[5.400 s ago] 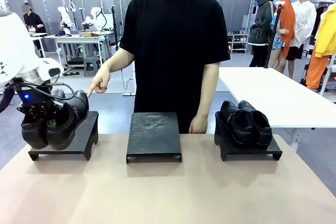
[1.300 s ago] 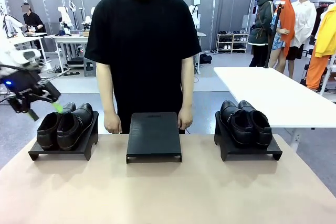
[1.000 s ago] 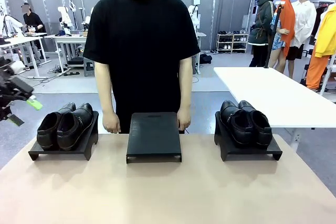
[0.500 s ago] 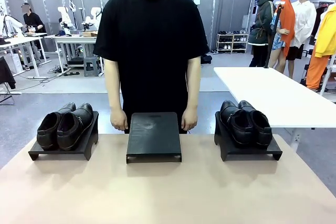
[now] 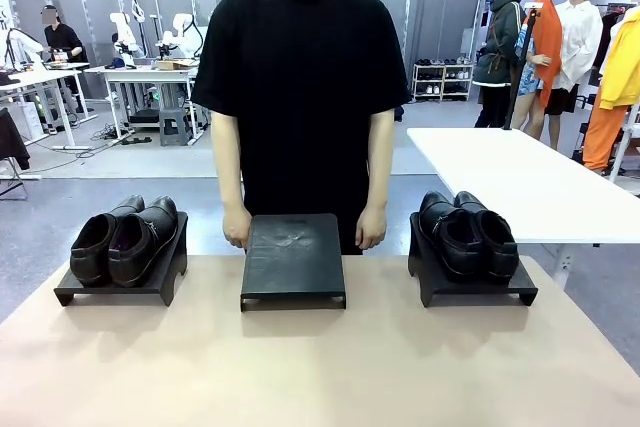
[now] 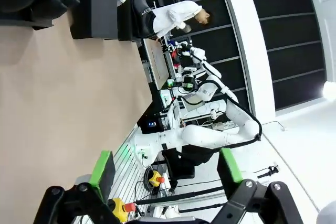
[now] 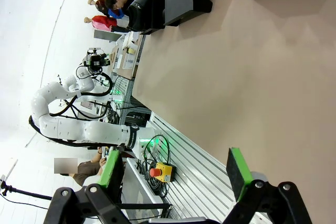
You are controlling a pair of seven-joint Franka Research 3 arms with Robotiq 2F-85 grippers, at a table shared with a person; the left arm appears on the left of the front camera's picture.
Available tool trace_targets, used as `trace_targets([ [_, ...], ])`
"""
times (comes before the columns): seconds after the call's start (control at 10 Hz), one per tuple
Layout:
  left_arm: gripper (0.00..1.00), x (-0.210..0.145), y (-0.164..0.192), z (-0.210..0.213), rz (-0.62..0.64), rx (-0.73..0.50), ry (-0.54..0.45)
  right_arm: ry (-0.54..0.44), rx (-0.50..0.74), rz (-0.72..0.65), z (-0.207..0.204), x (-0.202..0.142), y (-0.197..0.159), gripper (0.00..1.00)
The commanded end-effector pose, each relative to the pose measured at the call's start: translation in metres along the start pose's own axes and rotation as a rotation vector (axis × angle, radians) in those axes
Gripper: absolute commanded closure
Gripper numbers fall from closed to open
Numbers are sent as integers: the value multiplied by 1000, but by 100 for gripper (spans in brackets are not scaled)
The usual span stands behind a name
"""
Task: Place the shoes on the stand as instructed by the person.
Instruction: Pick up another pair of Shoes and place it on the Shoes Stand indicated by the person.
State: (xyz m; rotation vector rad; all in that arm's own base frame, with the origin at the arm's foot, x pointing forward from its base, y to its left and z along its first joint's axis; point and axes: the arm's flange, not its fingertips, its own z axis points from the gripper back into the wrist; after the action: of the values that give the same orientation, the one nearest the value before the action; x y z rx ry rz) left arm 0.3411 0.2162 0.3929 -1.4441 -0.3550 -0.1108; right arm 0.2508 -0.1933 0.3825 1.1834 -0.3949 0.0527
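Front view, left to right: left stand (image 5: 120, 282) on the tan table (image 5: 320, 367), carrying one pair of black shoes (image 5: 125, 239) side by side, toes toward the far right. Middle stand (image 5: 293, 259) bare on top, a faint crinkled sheen on its surface. The person (image 5: 305, 97) stands at the far edge behind it, arms straight down, one hand (image 5: 236, 227) just beside the stand's left far corner, the other hand (image 5: 371, 228) just beside its right far corner. Right stand (image 5: 470, 282) holds the second pair (image 5: 468, 234), toes toward the far left. White table (image 5: 520, 182) behind, further right. Left wrist view: left end effector (image 6: 165, 167) with green pads spread wide, nothing between them, hanging over the table edge; stands and a shoe visible at the top of that rolled view. Right wrist view: right end effector (image 7: 176, 174) likewise spread apart and empty, above the table's near edge, with the other arm's base beyond.
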Motion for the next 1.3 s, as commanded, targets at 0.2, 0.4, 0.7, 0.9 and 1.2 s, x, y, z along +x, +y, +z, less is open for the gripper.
trace_targets([
  [0.2,0,0,0,0,0,0,0,2,6,18,2,-2,1,0],
  [0.4,0,0,0,0,0,0,0,2,6,18,2,-2,1,0],
  [0.7,0,0,0,0,0,0,0,2,6,18,2,-2,1,0],
  [0.9,0,0,0,0,0,0,0,2,6,18,2,-2,1,0],
  [1.2,0,0,0,0,0,0,0,2,6,18,2,-2,1,0],
])
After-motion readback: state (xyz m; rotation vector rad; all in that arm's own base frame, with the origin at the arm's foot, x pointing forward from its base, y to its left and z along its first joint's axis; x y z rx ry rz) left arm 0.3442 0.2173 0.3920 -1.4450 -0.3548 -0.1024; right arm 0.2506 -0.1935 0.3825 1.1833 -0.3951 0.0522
